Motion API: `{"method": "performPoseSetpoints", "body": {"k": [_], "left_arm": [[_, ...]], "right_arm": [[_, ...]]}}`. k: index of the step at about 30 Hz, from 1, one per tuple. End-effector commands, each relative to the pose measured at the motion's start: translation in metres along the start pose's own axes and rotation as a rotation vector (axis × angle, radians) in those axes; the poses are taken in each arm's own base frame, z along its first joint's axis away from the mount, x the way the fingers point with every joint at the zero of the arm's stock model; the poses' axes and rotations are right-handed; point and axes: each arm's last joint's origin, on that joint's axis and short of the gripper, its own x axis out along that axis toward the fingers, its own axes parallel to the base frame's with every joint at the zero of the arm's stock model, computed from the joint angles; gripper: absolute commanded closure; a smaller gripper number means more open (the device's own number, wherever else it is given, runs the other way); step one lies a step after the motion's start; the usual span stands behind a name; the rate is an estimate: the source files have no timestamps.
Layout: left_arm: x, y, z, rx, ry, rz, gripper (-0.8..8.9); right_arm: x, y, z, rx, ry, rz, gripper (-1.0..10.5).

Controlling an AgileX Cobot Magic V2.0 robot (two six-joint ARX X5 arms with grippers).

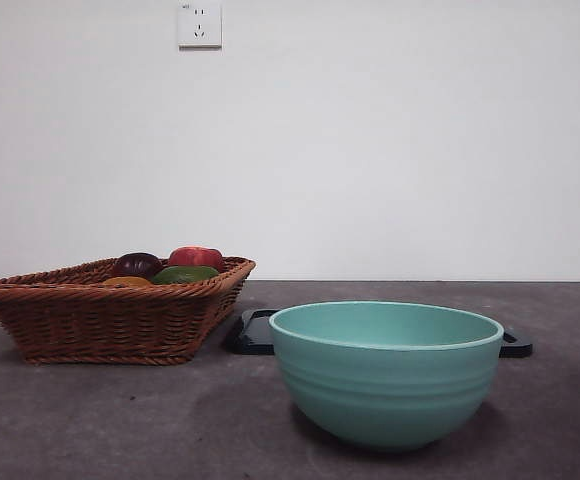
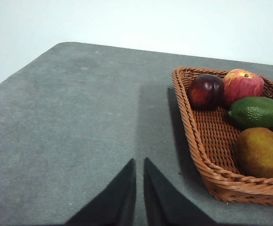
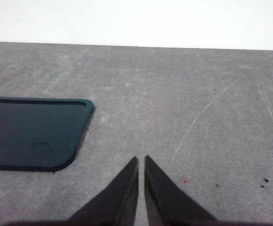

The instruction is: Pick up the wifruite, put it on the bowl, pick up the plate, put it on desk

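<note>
Meanwhile, left gripper [image 2: 139, 162] hovering over bare desk [image 2: 80, 122], jaws pressed almost together, clenched on nothing. Ahead of it and off to one side, wicker basket [image 2: 207, 155] holding four fruits: dark purple fruit [image 2: 205, 91], red apple [image 2: 242, 84], green fruit [image 2: 255, 111], and wifruite [image 2: 262, 151], orange-brown and nearest this gripper, lying against the basket's near rim. Right gripper [image 3: 141, 160] likewise clenched and empty, poised above the desk, with dark plate [image 3: 33, 132] lying flat just beside it. Seen across the desk, mint bowl [image 1: 386, 372] standing empty in front of the plate, basket well apart from the bowl.
</note>
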Motion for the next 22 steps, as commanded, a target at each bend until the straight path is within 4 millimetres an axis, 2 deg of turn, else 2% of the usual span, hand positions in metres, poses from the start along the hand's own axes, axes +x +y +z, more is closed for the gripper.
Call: {"method": "performPoseSetpoints", "body": {"k": [1,14,18,22], "left_arm": [[0.002,0.001,-0.007,-0.004,0.025,0.007,7.90],[0.002,0.000,-0.005,-0.008,0.013,-0.015,7.99],[-0.001,-0.002,0.003,-0.020,-0.018,-0.055,7.99],[-0.006,-0.004,0.018,-0.067,-0.064,-0.070,7.99]], "right_arm": [[0.000,0.000,0.000,0.013,-0.012,-0.003,9.3],[0.000,0.002,0.003,0.069,-0.034,0.068,9.3],[-0.001,0.002,0.007,0.118,-0.057,0.058,9.4],[-0.006,0.002,0.020,0.197,-0.079,0.066,9.4]]}}
